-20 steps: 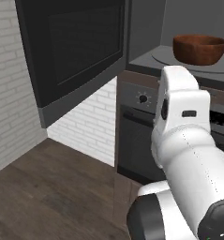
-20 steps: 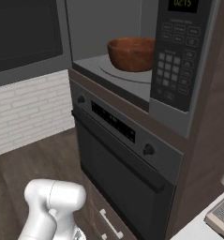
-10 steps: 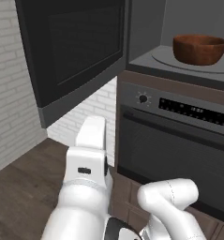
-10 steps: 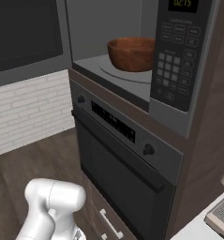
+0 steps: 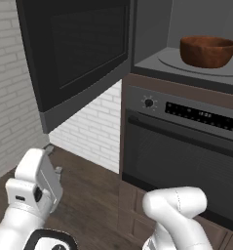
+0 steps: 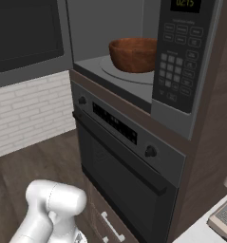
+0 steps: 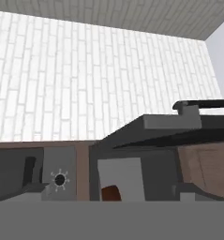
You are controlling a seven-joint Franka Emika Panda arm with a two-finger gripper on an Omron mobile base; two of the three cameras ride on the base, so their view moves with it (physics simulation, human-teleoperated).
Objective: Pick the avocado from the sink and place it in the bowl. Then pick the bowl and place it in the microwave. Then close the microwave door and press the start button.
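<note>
White brick wall and dark wood floor frame my left base view: the deep reddish-brown wooden bowl [image 5: 208,51] sits on the turntable inside the dark grey built-in microwave [image 5: 196,66], its wide glass-windowed door [image 5: 74,49] swung open. My arm has dropped low left since a second ago. From the right, the bowl [image 6: 134,54] stays put beside the keypad. My hand view looks up at brick; my gripper [image 7: 108,192] is spread wide, empty.
</note>
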